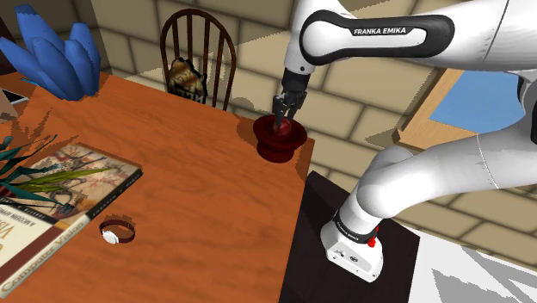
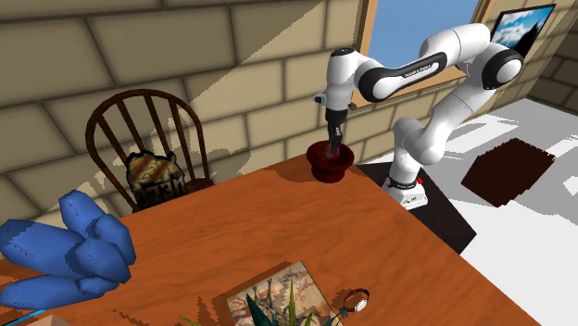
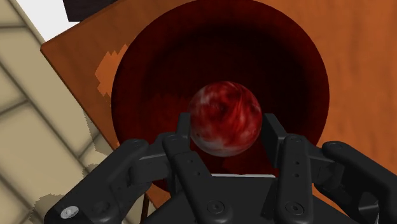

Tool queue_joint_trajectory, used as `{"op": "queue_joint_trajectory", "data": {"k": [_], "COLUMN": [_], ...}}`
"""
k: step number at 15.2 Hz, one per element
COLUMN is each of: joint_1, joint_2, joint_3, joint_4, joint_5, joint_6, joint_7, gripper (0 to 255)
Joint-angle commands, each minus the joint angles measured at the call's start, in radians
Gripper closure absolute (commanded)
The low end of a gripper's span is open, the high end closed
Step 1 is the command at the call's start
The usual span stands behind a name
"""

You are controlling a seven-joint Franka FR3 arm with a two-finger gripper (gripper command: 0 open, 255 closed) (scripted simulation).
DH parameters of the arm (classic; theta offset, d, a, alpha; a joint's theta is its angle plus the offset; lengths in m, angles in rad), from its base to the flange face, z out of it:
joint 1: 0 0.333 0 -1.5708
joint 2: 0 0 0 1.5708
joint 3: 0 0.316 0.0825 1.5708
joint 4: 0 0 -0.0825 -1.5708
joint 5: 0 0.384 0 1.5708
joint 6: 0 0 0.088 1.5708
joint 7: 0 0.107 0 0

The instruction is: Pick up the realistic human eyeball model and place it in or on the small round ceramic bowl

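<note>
Eyeball model (image 3: 224, 118), marbled red, is clasped between the fingers of the gripper (image 3: 227, 127) just over the dark red bowl (image 3: 146, 83) at the table's (image 1: 198, 181) far right corner in the shoulder view, and, if released off-centre, could be bounced over the rim and lost off the edge.

Bowl (image 1: 279, 142) at table (image 1: 198, 198) corner, eyeball (image 3: 224, 118) in pincer (image 3: 226, 127) over bowl, chair (image 1: 200, 52) behind table, watch (image 1: 116, 232) beside book (image 1: 64, 194)
</note>
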Motion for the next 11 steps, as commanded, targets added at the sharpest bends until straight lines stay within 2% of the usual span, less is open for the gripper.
{"op": "queue_joint_trajectory", "data": {"k": [1, 7, 8, 11], "joint_1": [0.001, 0.001, 0.001, 0.001], "joint_2": [-0.001, -0.001, -0.001, -0.001], "joint_3": [0.001, 0.001, 0.001, 0.001], "joint_4": [-0.008, -0.008, -0.008, -0.008], "joint_5": [0.001, 0.001, 0.001, 0.001], "joint_6": [0.008, 0.008, 0.008, 0.008], "joint_7": [0.001, 0.001, 0.001, 0.001], "gripper": [255, 255, 0, 0]}}
